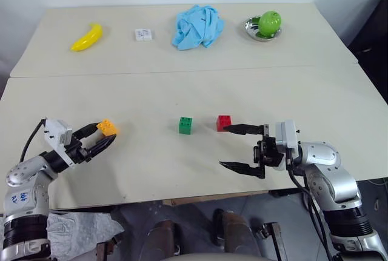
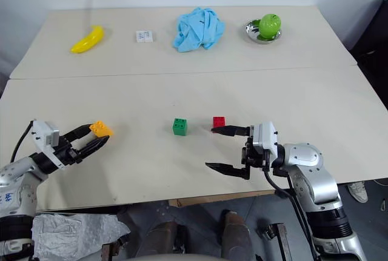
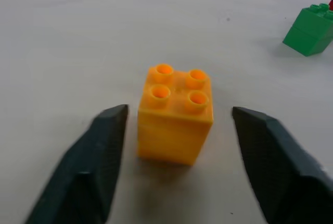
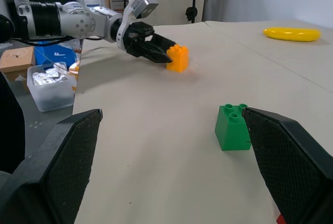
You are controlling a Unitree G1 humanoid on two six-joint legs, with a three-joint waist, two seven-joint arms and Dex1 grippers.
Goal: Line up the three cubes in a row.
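The orange-yellow cube (image 1: 107, 127) stands at the front left of the table, studs up. My left gripper (image 1: 104, 135) reaches level around it; in the left wrist view the cube (image 3: 176, 115) sits between the two fingers (image 3: 99, 156) with a narrow gap on each side, so the gripper is open. The green cube (image 1: 186, 125) and the red cube (image 1: 224, 122) stand side by side near the table's middle. My right gripper (image 1: 224, 147) is wide open just in front of the red cube, its far fingertip beside that cube, nothing between the fingers.
Along the far side of the table lie a yellow banana (image 1: 86, 37), a small white printed box (image 1: 143, 34), a crumpled blue cloth (image 1: 198, 26) and a green apple (image 1: 270, 22) in a metal dish (image 1: 253, 29). The table's front edge (image 1: 182, 197) runs close below both grippers.
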